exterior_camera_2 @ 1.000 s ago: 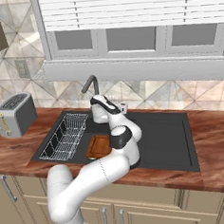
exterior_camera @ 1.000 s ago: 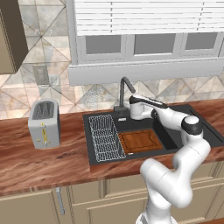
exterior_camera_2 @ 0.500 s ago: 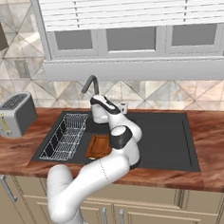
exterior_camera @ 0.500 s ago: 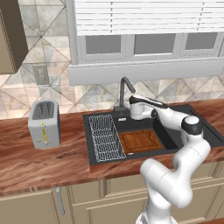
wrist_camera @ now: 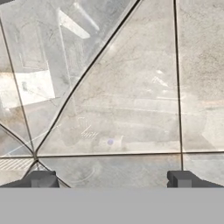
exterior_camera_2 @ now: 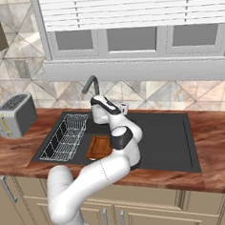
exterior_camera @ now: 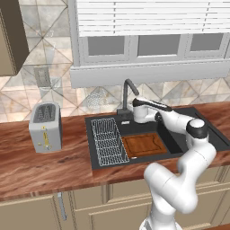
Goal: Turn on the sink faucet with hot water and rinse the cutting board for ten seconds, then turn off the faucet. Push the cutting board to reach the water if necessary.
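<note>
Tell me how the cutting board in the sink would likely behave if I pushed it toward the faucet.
The cutting board looks like a flat rigid wooden slab, so it should slide as one piece rather than bend. It lies flat on the sink floor, so tipping seems unlikely. The wire rack sits close along one side, so the board may catch on it or turn.

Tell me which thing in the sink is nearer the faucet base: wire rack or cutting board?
The silver wire rack: its far end sits beside the faucet base; the cutting board lies nearer the front.
</note>
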Available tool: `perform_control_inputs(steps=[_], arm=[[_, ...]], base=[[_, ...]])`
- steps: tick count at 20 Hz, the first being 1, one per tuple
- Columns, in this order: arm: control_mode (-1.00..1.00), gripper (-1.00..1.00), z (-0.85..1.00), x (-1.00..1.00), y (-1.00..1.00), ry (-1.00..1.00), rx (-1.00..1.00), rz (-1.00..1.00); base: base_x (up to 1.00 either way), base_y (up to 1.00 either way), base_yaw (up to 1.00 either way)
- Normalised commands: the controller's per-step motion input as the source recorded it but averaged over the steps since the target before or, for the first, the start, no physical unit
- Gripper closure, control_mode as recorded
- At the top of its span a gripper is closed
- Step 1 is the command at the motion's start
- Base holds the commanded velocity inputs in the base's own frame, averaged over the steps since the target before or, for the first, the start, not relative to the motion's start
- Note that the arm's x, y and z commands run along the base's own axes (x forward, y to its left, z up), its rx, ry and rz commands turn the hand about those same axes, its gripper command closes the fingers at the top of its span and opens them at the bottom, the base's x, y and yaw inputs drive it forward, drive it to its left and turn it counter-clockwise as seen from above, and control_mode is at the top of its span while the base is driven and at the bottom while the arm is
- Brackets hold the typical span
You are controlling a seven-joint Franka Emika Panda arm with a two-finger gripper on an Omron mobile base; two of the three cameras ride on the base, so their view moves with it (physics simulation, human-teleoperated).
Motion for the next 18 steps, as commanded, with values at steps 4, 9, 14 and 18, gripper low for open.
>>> perform_control_inputs(steps=[4,9,14,18], arm=[[-1.00,-1.00,0.00,-0.09,-0.66,0.00,0.00,0.00],[-1.00,-1.00,0.00,-0.20,-0.68,0.00,0.00,0.00],[-1.00,-1.00,-0.01,-0.28,-0.70,0.00,0.00,0.00],[-1.00,-1.00,-0.02,-0.14,-0.68,0.00,0.00,0.00]], base=[[0.00,0.00,0.00],[0.00,0.00,0.00],[0.00,0.00,0.00],[0.00,0.00,0.00]])
